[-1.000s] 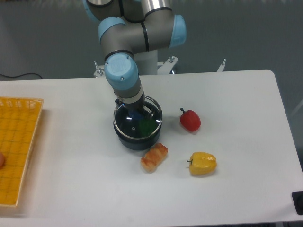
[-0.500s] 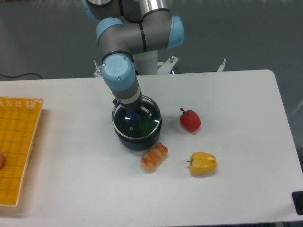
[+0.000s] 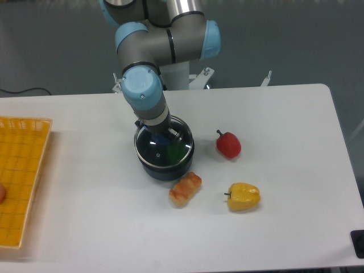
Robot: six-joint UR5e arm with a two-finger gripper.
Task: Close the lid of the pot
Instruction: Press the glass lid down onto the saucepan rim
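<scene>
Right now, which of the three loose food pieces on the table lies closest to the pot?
The orange-striped piece, almost touching the front of the pot. The red pepper and yellow pepper lie farther right.

a white table (image 3: pixel 296 170) with rounded corners fills most of the view. behind the table lies a dull grey-green floor (image 3: pixel 296 40). a black cable (image 3: pixel 23 91) trails beyond the table's far left edge.

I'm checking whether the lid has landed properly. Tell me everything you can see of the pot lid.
The pot lid is a round clear glass disc with a thin metal rim, lying roughly level on top of the dark pot. Something green shows through the glass. The arm's wrist stands over its far left part, hiding the centre knob and part of the gripper, so its grip cannot be judged.
</scene>
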